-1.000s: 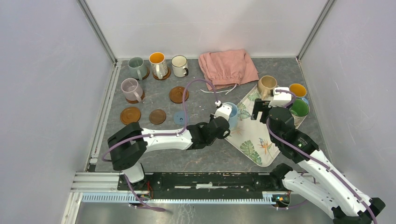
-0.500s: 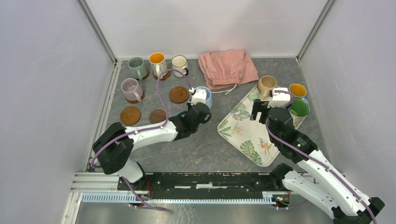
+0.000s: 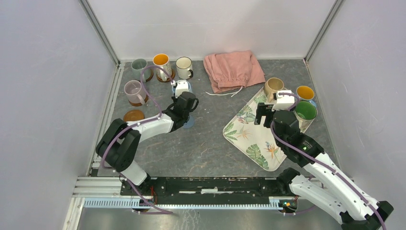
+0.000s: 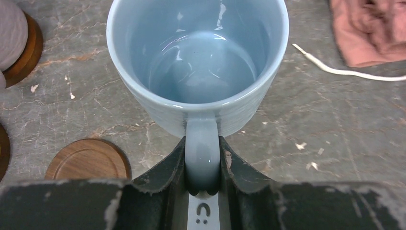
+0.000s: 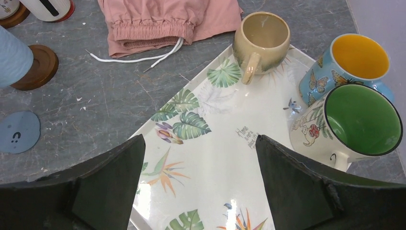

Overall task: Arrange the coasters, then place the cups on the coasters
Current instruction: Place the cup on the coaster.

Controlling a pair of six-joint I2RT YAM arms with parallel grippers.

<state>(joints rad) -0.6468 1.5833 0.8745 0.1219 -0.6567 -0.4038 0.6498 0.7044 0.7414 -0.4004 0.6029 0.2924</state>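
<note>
the left gripper (image 4: 202,158) was nearly shut, its two dark fingers (image 4: 165,165) pinched on the handle of the light blue mug (image 4: 197,57). the mug stood upright and empty, straight ahead of the fingers, with its mouth up. a bare wooden coaster (image 4: 88,160) lay just beside the mug, to the lower left in the wrist view. whether the mug's base touched the table could not be told (the mug's own body hid it). from the right wrist view the blue coaster (image 5: 18,132) lay bare on the grey table, near that mug. the right gripper (image 5: 201,182) was spread wide and held nothing, hovering over the leaf-patterned tray (image 5: 215,143). the beige mug (image 5: 261,38) sat at the tray's far corner, well ahead of the fingers.
</note>
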